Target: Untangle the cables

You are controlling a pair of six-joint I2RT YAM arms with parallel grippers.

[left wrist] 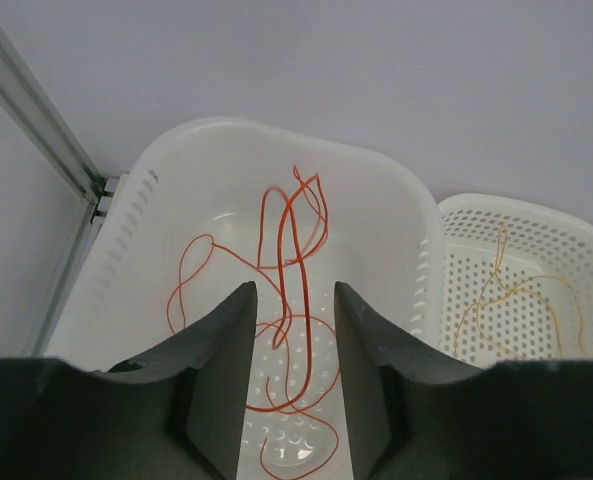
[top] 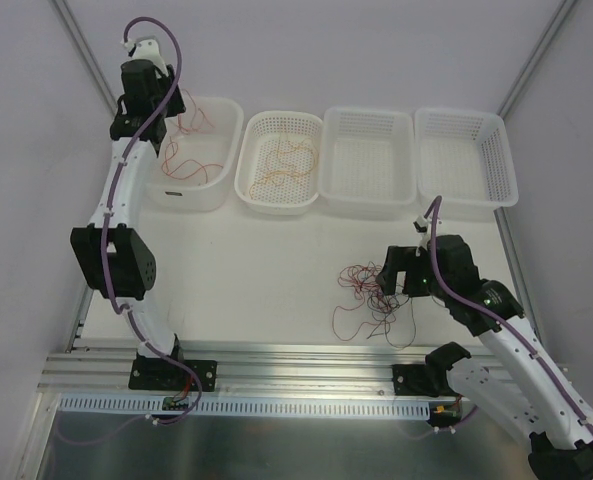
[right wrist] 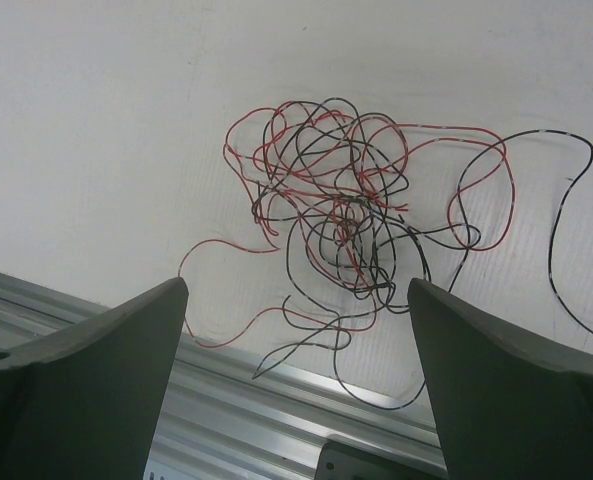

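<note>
- From the top: the left claw point(top: 166, 108) hangs over the far left corner of the first white tub point(top: 221, 192), far back on the left. From here I cannot tell how wide it is, because the arm hides its fingers.
- A loose red cable point(top: 188, 150) lies inside that tub, right under the claw.
- The next basket point(top: 248, 185) has holes in it and an orange cable point(top: 286, 160) curled on its floor.
- The right claw point(top: 396, 272) is low over the table point(top: 246, 270), near the front on the right. The tangle of cables point(top: 371, 300), red and black, lies on the table just beside and under it.
- From the left wrist: the left claw point(left wrist: 294, 292) is a little way apart, with a narrow gap. The red cable point(left wrist: 298, 215) runs through that gap, down into the tub point(left wrist: 376, 195). It looks like it touches neither finger, but its lower end is hard to see.
- The orange cable point(left wrist: 496, 290) sits in the holey basket point(left wrist: 551, 235) off to the right, well apart from the claw.
- From the right wrist: the right claw point(right wrist: 296, 285) is spread wide and holds nothing.
- The tangle of cables point(right wrist: 341, 205) lies on the table point(right wrist: 96, 120) just ahead of the two fingers, in line with the gap. Loose ends trail down between the fingers, near a metal rail point(right wrist: 236, 400).
</note>
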